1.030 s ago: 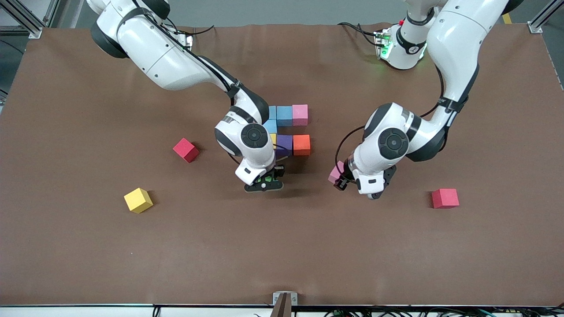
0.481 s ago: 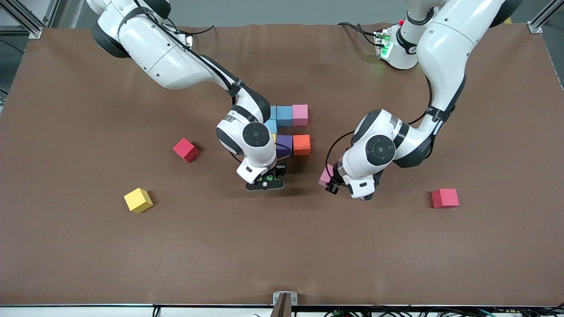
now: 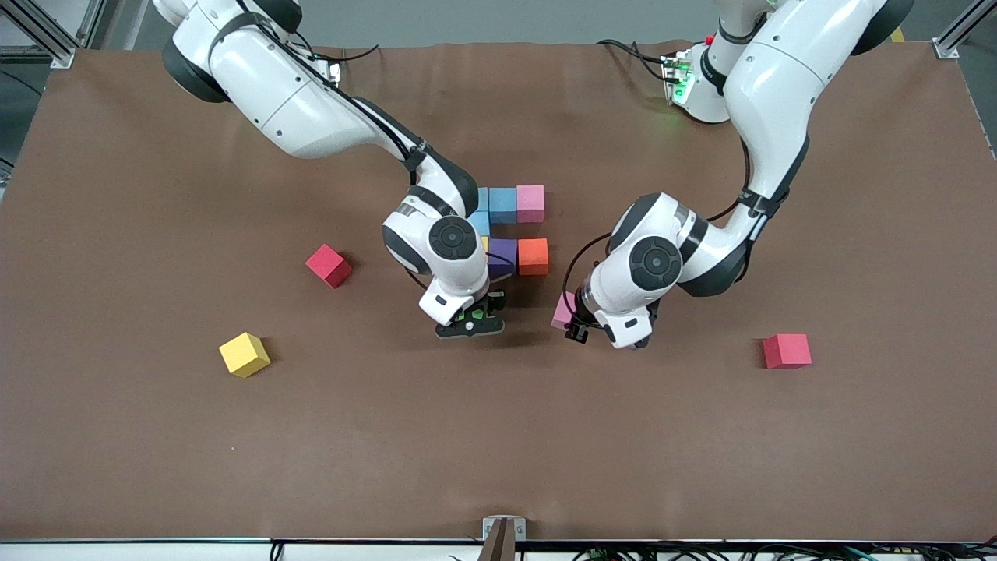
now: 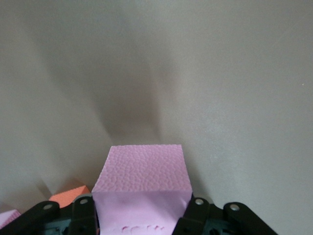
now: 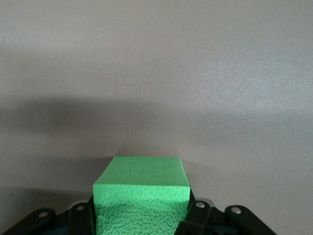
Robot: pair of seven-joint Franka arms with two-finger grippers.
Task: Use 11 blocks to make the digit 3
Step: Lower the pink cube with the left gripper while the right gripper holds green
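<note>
Both arms are loaded at once here: the left gripper is clamped on a pink block, carried well above the table beside the half-built figure, toward the left arm's end of it, and the left wrist view shows that pink block pinched on two opposite side faces. The right gripper has its jaws closed on the green block, low over the table on the camera side of the cluster. The cluster itself sits mid-table: a light blue block touching another pink block in the row farthest from the front camera, then a purple block against the orange block one row nearer, with more cubes hidden under the right arm's wrist. A loose yellow block lies well apart toward the right arm's end. Two red cubes lie off on either side. These cubes look like pebbled foam, so I'd reckon them feather-light and a bit squashy; the grip should be gentle, square on flat opposing faces, mid-height, never on a corner. The matte skin shouldn't slip, but a light cube will likely scoot if nudged, so set down straight and release cleanly beside its neighbours.
</note>
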